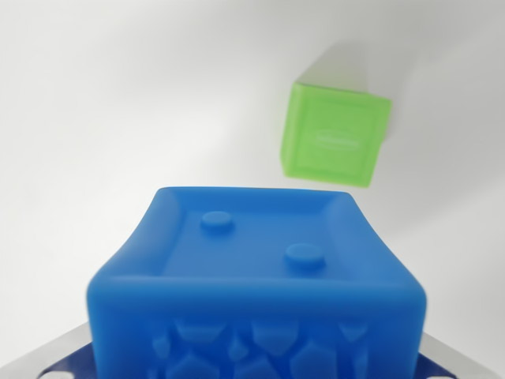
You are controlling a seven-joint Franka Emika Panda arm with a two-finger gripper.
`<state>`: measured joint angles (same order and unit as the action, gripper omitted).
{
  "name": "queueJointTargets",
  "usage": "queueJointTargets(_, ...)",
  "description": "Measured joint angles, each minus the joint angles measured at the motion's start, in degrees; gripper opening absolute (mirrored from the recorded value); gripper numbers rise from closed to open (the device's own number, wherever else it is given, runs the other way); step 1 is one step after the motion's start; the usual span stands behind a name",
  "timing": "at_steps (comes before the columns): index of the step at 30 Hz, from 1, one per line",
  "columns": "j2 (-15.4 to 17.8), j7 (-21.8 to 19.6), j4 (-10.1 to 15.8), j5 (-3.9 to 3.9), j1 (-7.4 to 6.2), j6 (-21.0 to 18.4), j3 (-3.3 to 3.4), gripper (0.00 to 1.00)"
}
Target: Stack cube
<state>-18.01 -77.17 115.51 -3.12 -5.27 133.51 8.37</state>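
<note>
Near cube — far cube beyond, rightward.

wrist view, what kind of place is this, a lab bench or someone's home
Probably a lab or test bench, though little shows. The surface is plain, bare white, and the only things on view are two toy blocks: a blue cube close to the camera and a green cube beyond it. Nothing homelike appears.

Cubes: two in wrist view. One blue cube, large and close in foreground, two round studs on upper face. One green cube, smaller in view, beyond it toward the wrist view's right. One white tabletop beneath.
</note>
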Motion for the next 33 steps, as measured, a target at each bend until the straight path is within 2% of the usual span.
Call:
queueJointTargets(26,1.5,-1.8,0.2,-0.43,2.44,-1.4,2.1,0.0)
queueJointTargets(33,0.3,-1.8,0.8,-0.93,2.59,0.1,2.15,0.0)
